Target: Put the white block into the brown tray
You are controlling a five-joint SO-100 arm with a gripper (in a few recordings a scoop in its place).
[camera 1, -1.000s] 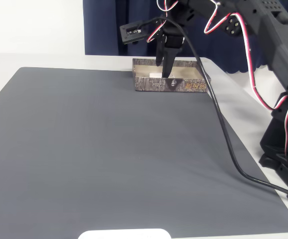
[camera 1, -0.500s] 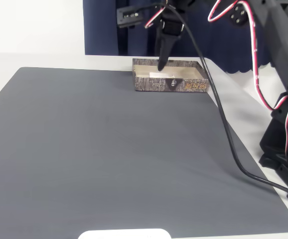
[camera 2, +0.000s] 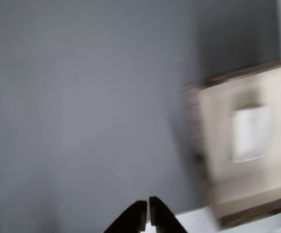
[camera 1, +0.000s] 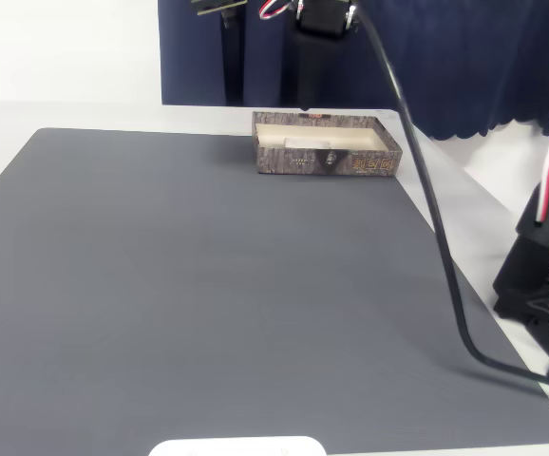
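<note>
Inside brown tray (camera 1: pixel 324 160), white block (camera 1: pixel 292 142) lengthwise.

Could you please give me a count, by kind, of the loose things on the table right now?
White block: 1, lying inside the tray
Brown tray: 1, at the far edge of the grey mat
Total: 2
</note>
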